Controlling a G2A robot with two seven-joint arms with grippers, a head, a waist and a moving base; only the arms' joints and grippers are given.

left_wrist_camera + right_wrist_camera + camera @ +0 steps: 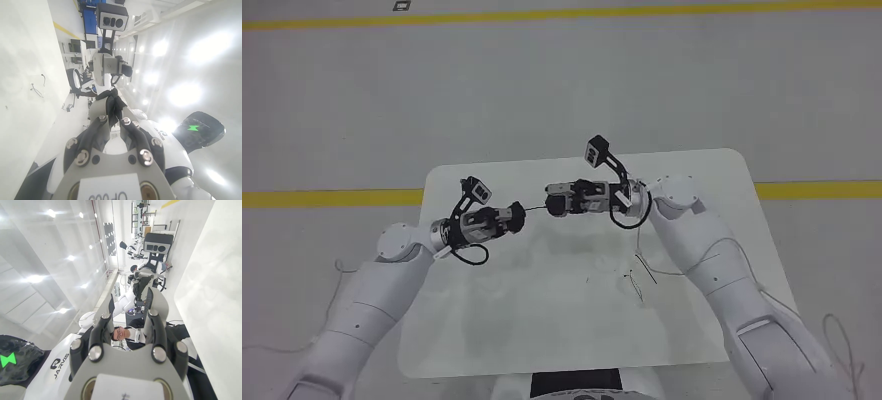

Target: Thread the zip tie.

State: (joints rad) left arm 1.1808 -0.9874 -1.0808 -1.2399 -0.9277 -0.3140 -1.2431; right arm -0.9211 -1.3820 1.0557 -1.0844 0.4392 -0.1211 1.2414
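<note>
- Left end effector (pixel 113 108), close up in its own wrist view: two grey metal fingers (pixel 97 111) on black linkage arms, pressed together on a dark, crumpled-looking bundle at their tips. The thin strand itself cannot be made out there.
- From above, one zip tie (pixel 533 208) shows as a thin, dark, straight line. It runs from the left end effector to the right end effector (pixel 555 201), and is held in the air over the far half of the desk (pixel 542 330), about a third of the way from its left edge to its right.
- Right end effector in its own wrist view: fingers spread, with the room visible between them. One finger carries a black ribbed pad (pixel 148 300). Whether it touches the tie's end I cannot tell.
- Loose strands (pixel 640 270): a small cluster of thin dark pieces lying flat on the desk, right of centre, too fine to count from above. The left wrist view separates at least two, one hooked and one forked.
- Desk: one, white, smooth, with rounded corners.
</note>
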